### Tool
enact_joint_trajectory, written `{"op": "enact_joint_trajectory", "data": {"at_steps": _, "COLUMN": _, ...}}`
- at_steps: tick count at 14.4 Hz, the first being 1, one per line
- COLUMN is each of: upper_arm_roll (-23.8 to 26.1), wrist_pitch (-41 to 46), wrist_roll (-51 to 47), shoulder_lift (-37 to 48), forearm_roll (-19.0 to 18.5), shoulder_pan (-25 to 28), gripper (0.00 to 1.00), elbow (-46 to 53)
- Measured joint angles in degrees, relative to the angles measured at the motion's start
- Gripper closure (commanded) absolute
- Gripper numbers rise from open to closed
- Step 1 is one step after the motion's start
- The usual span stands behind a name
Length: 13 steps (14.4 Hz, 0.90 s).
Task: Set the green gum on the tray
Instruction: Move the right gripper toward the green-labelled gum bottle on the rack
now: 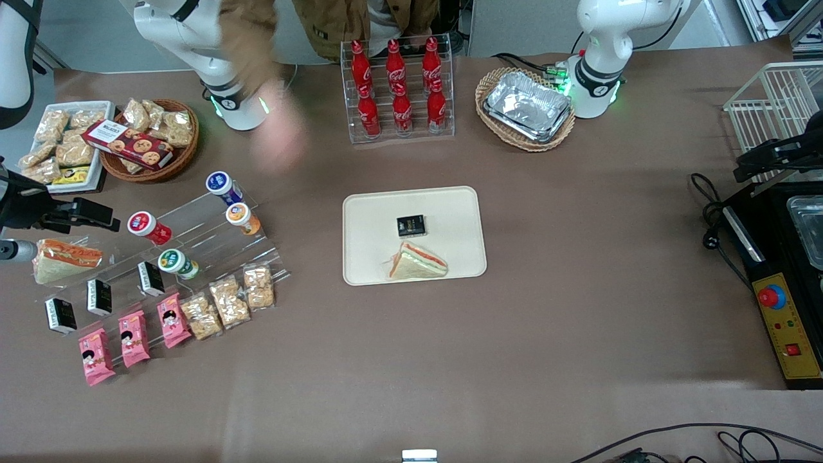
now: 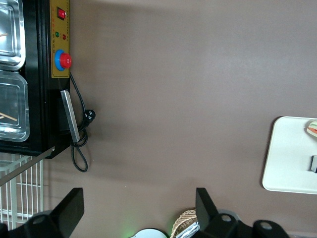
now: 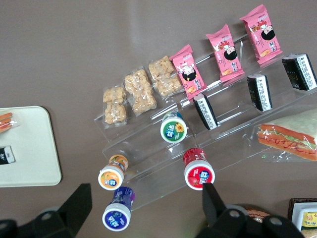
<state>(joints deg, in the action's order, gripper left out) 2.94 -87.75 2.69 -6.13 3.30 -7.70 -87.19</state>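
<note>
Claw wide open, empty, hovering above the clear stepped rack. Green gum on that rack. Tray mid-desk, well apart.

1. The working right arm reached out over its own end of the desk, its wrist held high.
2. The tool pointed straight down at the desk.
3. Its two dark fingers stood spread wide apart, with nothing held between them.
4. The tool touched nothing and hung well above the desk.
</note>
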Motion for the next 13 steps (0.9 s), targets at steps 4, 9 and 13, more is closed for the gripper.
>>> {"op": "enact_joint_trajectory", "data": {"at_steps": 4, "upper_arm_roll": 0.00, "wrist_pitch": 0.00, "wrist_roll": 0.00, "shoulder_lift": 0.00, "forearm_roll": 0.00, "shoulder_pan": -0.01, "gripper": 0.00, "elbow": 0.00}}
{"op": "enact_joint_trajectory", "data": {"at_steps": 9, "upper_arm_roll": 0.00, "wrist_pitch": 0.29, "wrist_roll": 0.09, "shoulder_lift": -0.20, "forearm_roll": 0.00, "shoulder_pan": -0.17, "gripper": 0.00, "elbow": -0.04}}
{"op": "enact_joint_trajectory", "data": {"at_steps": 13, "upper_arm_roll": -0.01, "wrist_pitch": 0.25, "wrist_roll": 5.22, "shoulder_lift": -0.75, "forearm_roll": 0.00, "shoulder_pan": -2.22, "gripper": 0.00, "elbow": -2.03}}
